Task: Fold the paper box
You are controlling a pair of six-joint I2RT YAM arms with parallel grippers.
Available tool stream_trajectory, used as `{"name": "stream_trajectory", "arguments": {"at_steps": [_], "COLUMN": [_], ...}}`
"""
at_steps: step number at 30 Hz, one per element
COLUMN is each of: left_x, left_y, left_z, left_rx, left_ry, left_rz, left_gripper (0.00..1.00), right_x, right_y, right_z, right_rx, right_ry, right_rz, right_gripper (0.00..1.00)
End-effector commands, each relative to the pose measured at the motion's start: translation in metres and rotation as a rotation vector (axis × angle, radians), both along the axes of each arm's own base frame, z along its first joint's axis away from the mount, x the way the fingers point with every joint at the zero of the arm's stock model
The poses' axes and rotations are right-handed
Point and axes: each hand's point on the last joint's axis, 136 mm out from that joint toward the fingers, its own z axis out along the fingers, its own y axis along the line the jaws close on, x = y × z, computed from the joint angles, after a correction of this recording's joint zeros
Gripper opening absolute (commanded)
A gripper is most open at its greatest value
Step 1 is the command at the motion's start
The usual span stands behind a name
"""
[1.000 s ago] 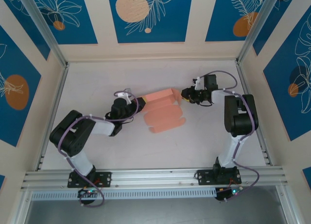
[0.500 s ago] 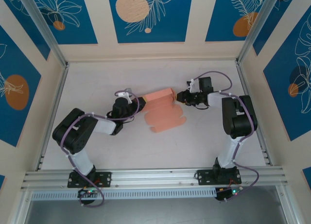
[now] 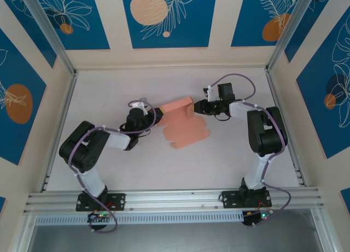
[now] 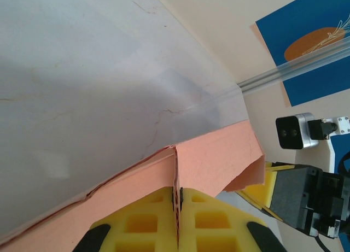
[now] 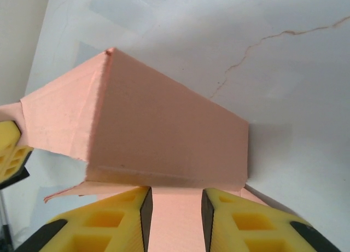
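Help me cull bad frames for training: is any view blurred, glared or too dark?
Top external: evenly lit and sharp, no glare, and the paper box reads clearly. Left wrist: usable, with a broad soft shadow across the table. Right wrist: the box is crisp up close and casts a faint soft shadow on the table to its right.

Two black-and-white arms with yellow-tipped grippers

The left arm [image 3: 90, 151] and right arm [image 3: 265, 134] have chunky black joints, white link shells and looping lilac cables running along them. The left gripper [image 4: 178, 208] and right gripper [image 5: 175, 208] carry yellow foam pads [image 5: 104, 219] moulded with square recesses and set on black finger mounts.
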Motion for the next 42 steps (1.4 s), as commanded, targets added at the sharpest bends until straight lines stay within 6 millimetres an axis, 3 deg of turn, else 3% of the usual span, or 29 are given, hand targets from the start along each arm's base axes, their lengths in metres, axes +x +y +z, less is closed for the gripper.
{"name": "stream_trajectory", "arguments": {"at_steps": [1, 14, 27, 32, 42], "left_x": [0.002, 0.010, 0.020, 0.024, 0.035], "left_y": [0.001, 0.004, 0.003, 0.003, 0.009], "left_z": [-0.011, -0.014, -0.019, -0.025, -0.028], "left_rx": [0.037, 0.013, -0.012, -0.040, -0.077], "left_ry": [0.024, 0.064, 0.114, 0.150, 0.208], "left_rz": [-0.010, -0.015, -0.022, -0.022, -0.021], "left_gripper": [0.00, 0.00, 0.00, 0.00, 0.00], "right_x": [0.003, 0.018, 0.026, 0.030, 0.042], "right_y": [0.008, 0.002, 0.023, 0.022, 0.021], "right_z": [0.007, 0.004, 0.001, -0.003, -0.013], "right_rx": [-0.046, -0.137, -0.175, -0.188, -0.240], "right_ry": [-0.073, -0.084, -0.096, -0.093, -0.091], "right_rz": [0.050, 0.049, 0.119, 0.111, 0.094], "right_gripper": [0.33, 0.34, 0.38, 0.50, 0.49]}}
